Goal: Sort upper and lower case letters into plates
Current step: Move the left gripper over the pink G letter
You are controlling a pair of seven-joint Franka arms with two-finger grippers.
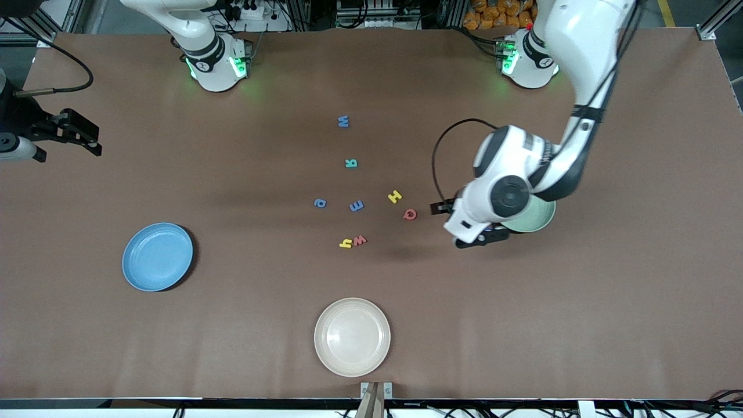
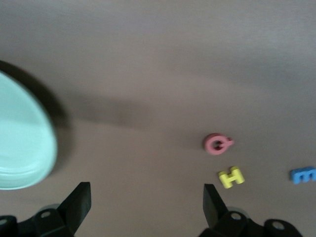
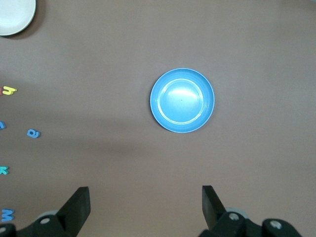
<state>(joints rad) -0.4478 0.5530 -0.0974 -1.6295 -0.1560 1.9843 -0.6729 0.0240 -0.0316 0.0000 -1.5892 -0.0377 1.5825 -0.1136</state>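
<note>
Several small foam letters lie mid-table, among them a blue M (image 1: pixel 343 121), a yellow H (image 1: pixel 395 196) and a red Q (image 1: pixel 410 214). The blue plate (image 1: pixel 157 256) sits toward the right arm's end, nearer the front camera. The mint green plate (image 1: pixel 537 217) lies toward the left arm's end, partly hidden under the left arm. My left gripper (image 1: pixel 473 235) hangs open and empty over bare table between the Q (image 2: pixel 217 144) and the green plate (image 2: pixel 22 143). My right gripper (image 1: pixel 94 138) hovers open and empty high at its end of the table, looking down on the blue plate (image 3: pixel 182 100).
A cream-beige plate (image 1: pixel 352 337) sits near the table's front edge, mid-way along it. A black cable (image 1: pixel 444 145) loops off the left arm's wrist above the table beside the letters.
</note>
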